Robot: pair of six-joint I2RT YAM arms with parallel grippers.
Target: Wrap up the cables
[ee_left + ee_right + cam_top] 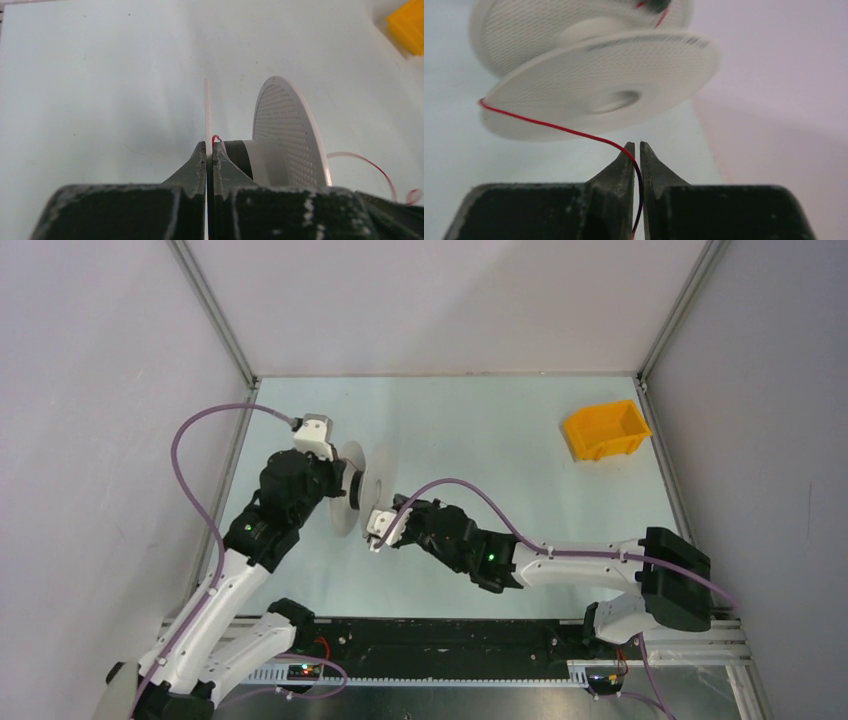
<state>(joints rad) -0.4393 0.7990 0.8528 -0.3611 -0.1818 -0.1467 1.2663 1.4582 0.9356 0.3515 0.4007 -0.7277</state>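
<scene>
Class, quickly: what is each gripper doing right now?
Left gripper: closed on the thin rim of the spool.
Right gripper: open just a crack, with the red wire running between its fingers.

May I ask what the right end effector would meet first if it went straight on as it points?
Probably the pale spool flange, right ahead of the right end effector; the red wire lies between its jaws. How far off is unclear.
</scene>
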